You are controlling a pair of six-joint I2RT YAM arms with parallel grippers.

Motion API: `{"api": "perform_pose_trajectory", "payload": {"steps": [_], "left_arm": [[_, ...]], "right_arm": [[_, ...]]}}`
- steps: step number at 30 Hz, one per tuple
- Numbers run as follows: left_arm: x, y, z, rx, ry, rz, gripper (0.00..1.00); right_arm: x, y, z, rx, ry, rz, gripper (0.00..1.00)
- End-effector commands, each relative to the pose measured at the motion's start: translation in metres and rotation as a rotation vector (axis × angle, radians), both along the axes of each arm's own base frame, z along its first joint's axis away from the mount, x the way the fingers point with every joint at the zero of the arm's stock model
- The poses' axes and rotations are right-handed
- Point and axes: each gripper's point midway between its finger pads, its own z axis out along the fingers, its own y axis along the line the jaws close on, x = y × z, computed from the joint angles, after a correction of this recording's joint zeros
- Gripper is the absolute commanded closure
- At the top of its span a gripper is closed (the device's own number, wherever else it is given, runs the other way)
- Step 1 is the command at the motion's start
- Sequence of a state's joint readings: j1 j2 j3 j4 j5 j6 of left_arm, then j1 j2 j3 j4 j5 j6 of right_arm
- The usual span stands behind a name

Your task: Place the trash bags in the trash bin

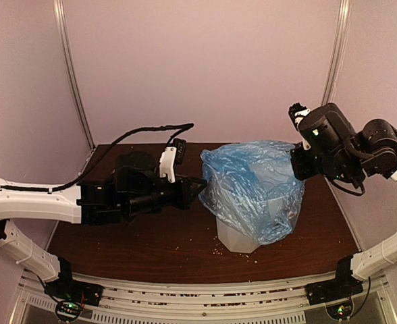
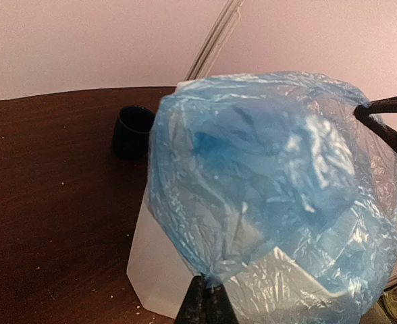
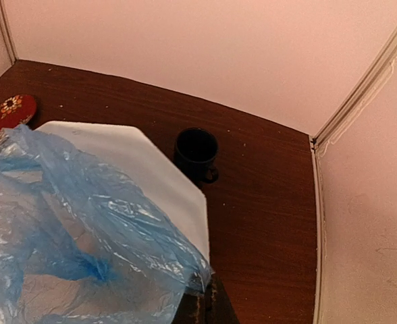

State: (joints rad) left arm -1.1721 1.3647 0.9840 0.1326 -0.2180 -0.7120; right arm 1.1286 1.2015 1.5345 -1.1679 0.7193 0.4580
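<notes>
A robot test booth in a lab; plain pale walls (image 1: 205, 67) joined by metal corner strips (image 1: 73, 74) box in a dark wood-grain desk (image 1: 151, 250); the left arm (image 1: 36, 202) and right arm (image 1: 387, 253) are bolted to a slotted metal rail (image 1: 185, 297) at its near edge; a black cable (image 1: 138, 135) loops loose

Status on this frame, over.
Left end effector shut on trash bag edge. Right end effector shut on opposite edge. Bag stretched over trash bin, rim partly uncovered. Mug apart.
</notes>
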Motion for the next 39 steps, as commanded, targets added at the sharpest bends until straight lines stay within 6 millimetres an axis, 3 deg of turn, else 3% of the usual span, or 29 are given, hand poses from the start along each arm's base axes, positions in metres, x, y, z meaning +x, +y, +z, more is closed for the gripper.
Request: {"api": "perform_pose_trajectory", "payload": {"steps": [1,4,11,16,22,25,30,34,39], "left_arm": [[0.029,0.008,0.004,0.064,-0.012,0.089,1.00],[0.043,0.012,-0.001,0.102,0.000,0.120,1.00],[0.056,-0.003,-0.026,0.173,0.030,0.104,1.00],[0.070,-0.016,-0.040,0.179,0.048,0.093,1.00],[0.075,-0.028,-0.042,0.154,0.038,0.084,1.00],[0.075,-0.034,-0.032,0.115,-0.014,0.061,1.00],[0.076,-0.042,-0.005,0.072,-0.089,0.030,1.00],[0.076,-0.032,0.015,0.038,-0.145,0.060,1.00],[0.085,-0.026,0.016,0.076,-0.151,0.093,1.00]], "right_arm": [[0.022,-0.016,0.012,0.059,-0.026,0.001,1.00],[0.036,-0.025,0.006,0.074,-0.013,-0.018,1.00],[0.058,-0.049,-0.034,0.038,0.047,-0.073,1.00],[0.063,-0.064,-0.043,0.039,0.058,-0.127,1.00],[0.074,-0.075,-0.067,0.081,0.113,-0.159,1.00],[0.080,-0.070,-0.077,0.117,0.116,-0.146,1.00],[0.086,-0.064,-0.053,0.197,0.043,-0.123,0.97],[0.093,-0.060,-0.037,0.233,0.012,-0.111,0.96],[0.108,-0.059,-0.052,0.213,0.048,-0.125,0.95]]}}
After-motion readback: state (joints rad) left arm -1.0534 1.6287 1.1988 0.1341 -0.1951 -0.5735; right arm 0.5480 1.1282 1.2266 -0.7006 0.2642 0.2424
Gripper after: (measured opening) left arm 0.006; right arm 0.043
